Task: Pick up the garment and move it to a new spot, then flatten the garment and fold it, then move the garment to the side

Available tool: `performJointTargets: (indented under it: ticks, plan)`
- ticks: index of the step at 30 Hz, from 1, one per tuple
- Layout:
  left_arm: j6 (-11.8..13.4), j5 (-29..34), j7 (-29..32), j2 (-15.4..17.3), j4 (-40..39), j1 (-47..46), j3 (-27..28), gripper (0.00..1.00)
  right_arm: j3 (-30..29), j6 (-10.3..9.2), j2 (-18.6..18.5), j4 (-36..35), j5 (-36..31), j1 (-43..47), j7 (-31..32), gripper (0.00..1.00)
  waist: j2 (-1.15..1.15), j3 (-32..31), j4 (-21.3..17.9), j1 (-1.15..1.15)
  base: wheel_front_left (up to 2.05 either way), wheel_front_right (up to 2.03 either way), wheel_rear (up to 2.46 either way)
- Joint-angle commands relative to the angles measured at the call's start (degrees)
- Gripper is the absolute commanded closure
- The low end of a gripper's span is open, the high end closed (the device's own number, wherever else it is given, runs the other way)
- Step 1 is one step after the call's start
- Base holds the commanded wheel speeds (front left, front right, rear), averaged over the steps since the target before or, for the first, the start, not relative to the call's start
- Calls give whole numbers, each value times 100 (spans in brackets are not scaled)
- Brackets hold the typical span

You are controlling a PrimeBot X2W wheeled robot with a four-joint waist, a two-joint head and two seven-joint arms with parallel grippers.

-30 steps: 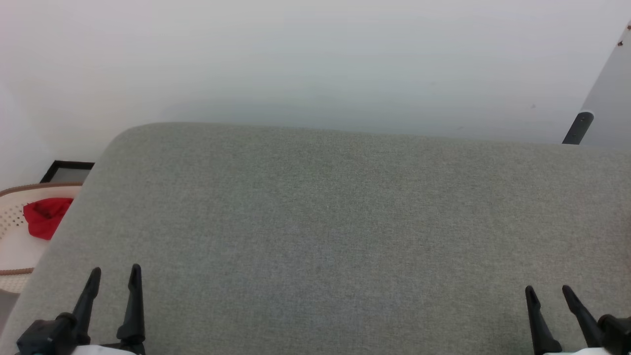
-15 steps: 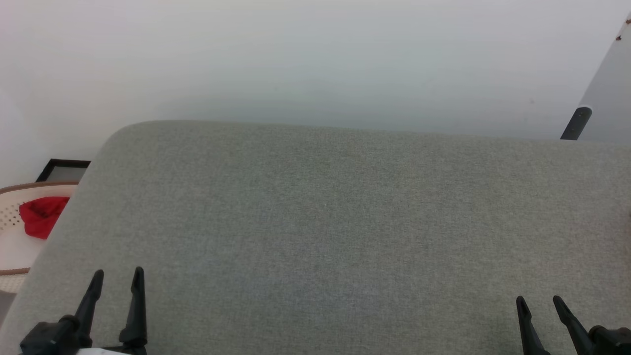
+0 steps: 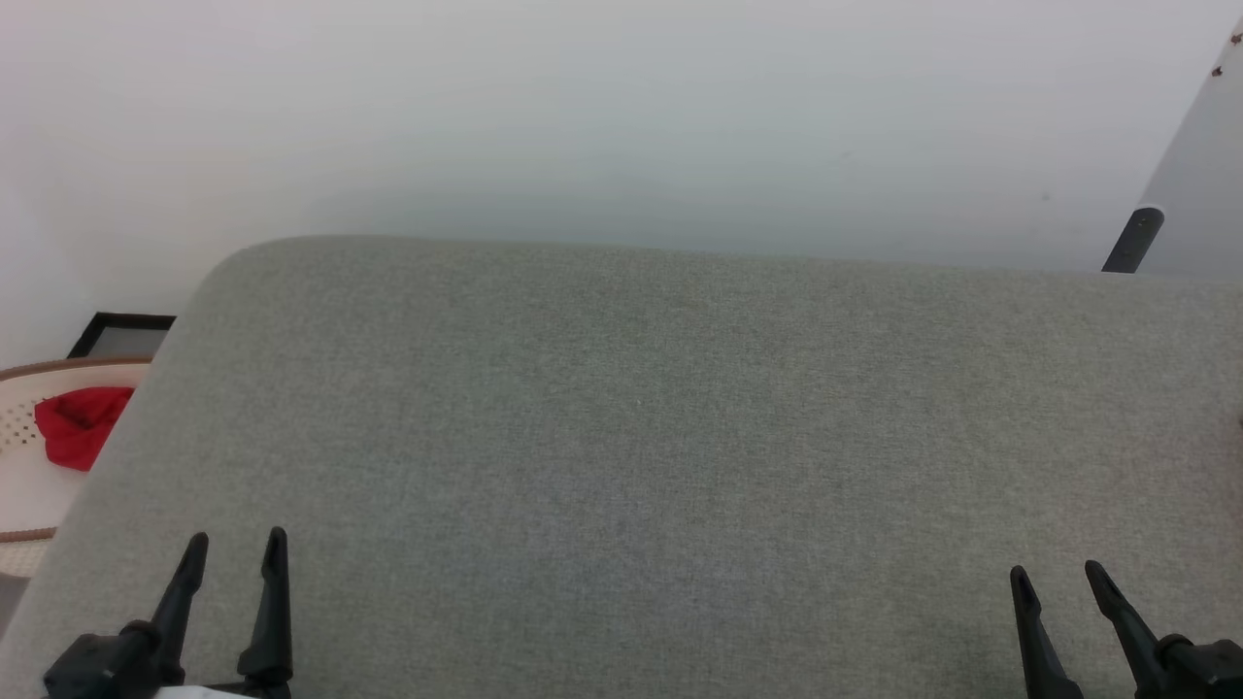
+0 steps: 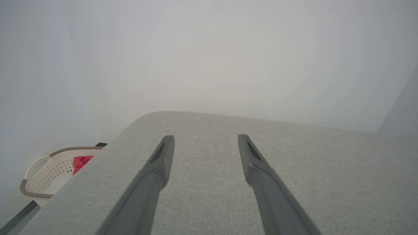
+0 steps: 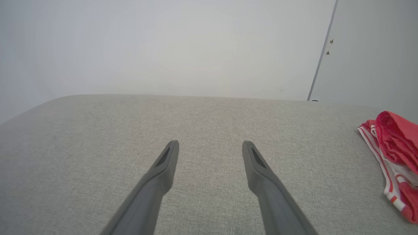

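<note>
The garment [image 5: 393, 153] is a crumpled heap of red cloth with red-and-white striped trim. It lies on the grey cushioned surface [image 5: 202, 117] at the right edge of the right wrist view, well to the right of my right gripper [image 5: 210, 142]. That gripper is open with nothing between its fingers and hovers low over the cushion at the lower right of the head view [image 3: 1055, 569]. At the lower left my left gripper [image 3: 238, 536] is also open and holds nothing; in its own wrist view it [image 4: 205, 137] points across the bare cushion.
A white perforated laundry basket [image 3: 24, 466] with a brown rim stands on the floor left of the cushion and holds a red cloth [image 3: 76, 425]. A dark-framed panel [image 3: 121, 333] lies behind it. A white wall backs the cushion, with a dark post [image 3: 1131, 241] at the far right.
The head view has drifted slightly, shifting the scene a little left. My right gripper has edged leftward. Both grippers stay open.
</note>
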Motion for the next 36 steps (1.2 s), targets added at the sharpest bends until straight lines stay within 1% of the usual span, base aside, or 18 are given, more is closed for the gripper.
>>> performJointTargets:
  ticks: [1,11,12,19,31,36]
  plan:
    - [10,18,7,1,-1,19,18,0,21,-7,-5,-32,-74,70,-45,0,0,0,-5,0,0,0,0]
    - [9,82,7,-63,62,48,103,0,23,-7,1,-115,-166,63,-120,0,0,-16,-38,0,0,0,0]
    - [1,21,0,-58,58,4,90,100,23,0,3,-99,-149,4,-91,100,0,-16,-39,0,0,0,0]
    - [0,-61,25,-326,408,140,12,100,70,0,93,247,-97,90,-34,100,0,-18,-48,0,0,0,0]
    - [1,-1226,375,-466,437,-54,37,100,-24,-1,154,326,1239,-146,247,100,0,-2,-99,0,0,0,0]
    - [1,-1580,478,-507,445,-110,41,100,-54,-1,174,351,1640,-214,334,100,0,3,-116,0,0,0,0]
